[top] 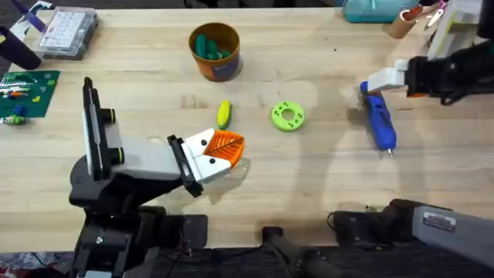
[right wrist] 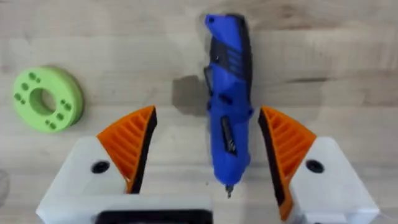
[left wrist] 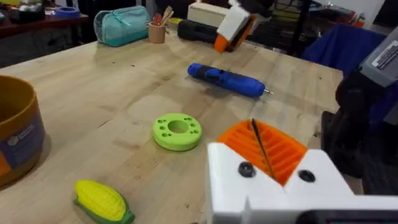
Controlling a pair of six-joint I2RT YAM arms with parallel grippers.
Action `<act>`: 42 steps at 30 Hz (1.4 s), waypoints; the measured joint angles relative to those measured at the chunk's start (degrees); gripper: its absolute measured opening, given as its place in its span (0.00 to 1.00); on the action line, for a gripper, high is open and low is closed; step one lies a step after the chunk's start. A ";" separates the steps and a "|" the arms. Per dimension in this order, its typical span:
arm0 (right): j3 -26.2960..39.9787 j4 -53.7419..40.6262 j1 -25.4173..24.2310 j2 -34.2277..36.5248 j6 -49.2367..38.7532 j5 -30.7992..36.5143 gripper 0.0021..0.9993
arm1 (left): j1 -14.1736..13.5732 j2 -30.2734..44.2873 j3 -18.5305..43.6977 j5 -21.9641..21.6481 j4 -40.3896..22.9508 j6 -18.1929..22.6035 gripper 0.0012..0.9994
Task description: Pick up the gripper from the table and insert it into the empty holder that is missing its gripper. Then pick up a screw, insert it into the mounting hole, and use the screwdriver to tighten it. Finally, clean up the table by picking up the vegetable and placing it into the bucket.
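Note:
The holder (top: 147, 158) is the white-and-black hand body with a tall black bracket on my left arm. Two orange-tipped gripper pieces sit in its sockets and I cannot tell them apart. They form my left gripper (top: 231, 144) (left wrist: 256, 134), shut pad to pad with nothing seen between. Each white base has a dark dot; whether it is a screw I cannot tell. My right gripper (top: 380, 83) (right wrist: 206, 112) is open, one finger on each side of the blue screwdriver (top: 380, 122) (left wrist: 227, 79) (right wrist: 227, 124). The yellow vegetable (top: 224, 114) (left wrist: 102, 200) lies below the orange bucket (top: 216, 68) (left wrist: 18, 137).
A lime-green ring disc (top: 288, 116) (left wrist: 177, 130) (right wrist: 46, 98) lies between vegetable and screwdriver. A clear parts box (top: 69, 31) and a green circuit board (top: 27, 89) sit at the far left. A teal pouch (top: 370, 9) and tan cup (top: 403, 23) stand at the back right.

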 joint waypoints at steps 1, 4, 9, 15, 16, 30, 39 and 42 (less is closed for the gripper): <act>0.00 1.25 -0.20 1.18 -0.50 -0.03 0.98 | 0.00 -0.01 0.00 -0.01 0.00 0.00 0.02; -0.04 4.88 -0.31 3.91 -2.26 -0.05 0.98 | 0.00 0.01 0.00 0.02 0.00 0.00 0.02; -0.04 8.21 -0.82 7.37 -4.73 -0.06 0.98 | 0.00 0.01 0.00 -0.01 0.00 0.01 0.02; -0.04 10.81 -1.96 12.60 -8.21 -0.23 0.98 | 0.00 0.00 0.00 -0.01 0.00 0.02 0.02; -0.04 11.27 -2.02 13.53 -8.92 -0.21 0.98 | 0.00 0.01 0.00 0.00 0.00 0.02 0.02; -0.07 11.78 -2.04 19.30 -14.10 -0.47 0.98 | 0.00 0.00 0.00 0.00 0.00 0.00 0.02; 0.18 12.27 -2.55 22.26 -16.55 -0.64 0.98 | 0.00 0.01 0.00 -0.01 0.00 0.01 0.02; 0.54 12.25 -2.71 22.84 -16.66 -0.62 0.98 | 0.00 0.01 0.00 0.00 0.00 0.01 0.02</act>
